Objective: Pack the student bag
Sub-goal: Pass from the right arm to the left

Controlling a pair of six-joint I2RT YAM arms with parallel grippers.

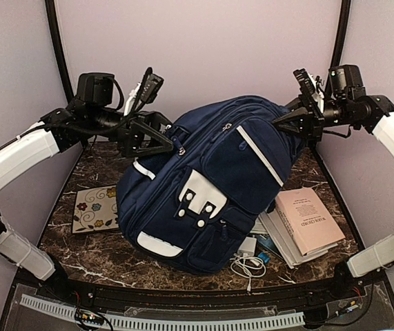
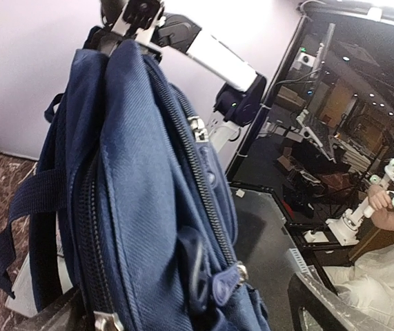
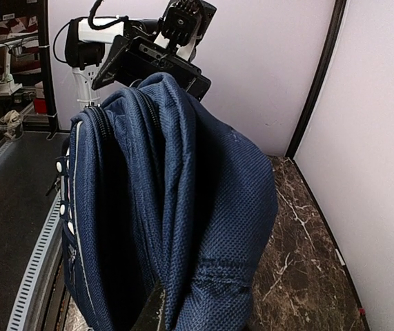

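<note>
Marble table (image 1: 86,262) supports the backpack (image 1: 210,186) at centre, right gripper (image 1: 283,123) clamped on its fabric, left gripper (image 1: 161,138) wide open beside it; books (image 1: 307,221), cable (image 1: 248,265) and card (image 1: 94,209) lie outside, so packing appears barely begun.

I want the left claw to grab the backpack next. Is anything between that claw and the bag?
Nothing visible does. The left claw stands open right against the upper left edge of the student bag; its wrist view shows navy fabric close up.
</note>
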